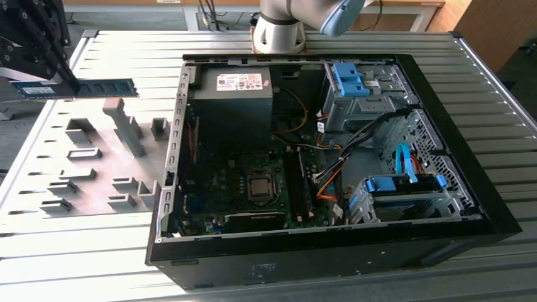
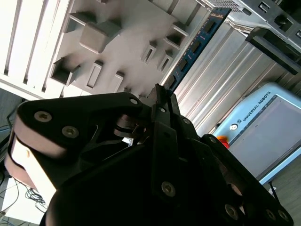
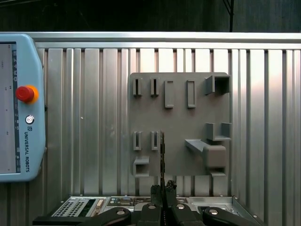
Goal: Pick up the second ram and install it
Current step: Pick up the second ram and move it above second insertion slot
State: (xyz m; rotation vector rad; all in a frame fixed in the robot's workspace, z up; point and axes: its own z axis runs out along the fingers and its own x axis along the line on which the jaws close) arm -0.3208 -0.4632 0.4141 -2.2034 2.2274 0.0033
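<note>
The pincer [image 1: 67, 87] is clamped on the ram [image 1: 105, 87], its black fingers pressed against the two flat faces near the middle, so the blue-green stick juts out past them on both sides, roughly level, with its dark chips showing. In the second wrist view the fingertips [image 2: 162, 94] meet near the stick's middle and the ram [image 2: 198, 44] runs away from them in a long blue line. In the first wrist view it shows edge-on (just a thin dark sliver) rising from the pincer [image 3: 162, 190] as the ram [image 3: 162, 155].

Directly beneath the pincer, apart from the ram, lies the grey holder plate [image 1: 88, 167] with its raised blocks and narrow slots; the ram hangs in the air above it, touching none of them. Both wrist views show the same plate [image 2: 117, 37] [image 3: 178, 122] beyond the fingers. The plate rests on the ribbed metal counter [image 1: 134, 47].

Farther out, past one end of the ram, stands the open case [image 1: 470, 189], lying on its side with the mainboard [image 1: 251, 182], a grey power supply [image 1: 235, 94] and blue drive brackets [image 1: 348, 78] exposed. It is well apart from the pincer. The arm's base [image 1: 281, 31] sits behind the case. A light-blue pendant [image 3: 19, 108] with a red button [image 3: 26, 93] lies on the counter, off to one side of the plate.
</note>
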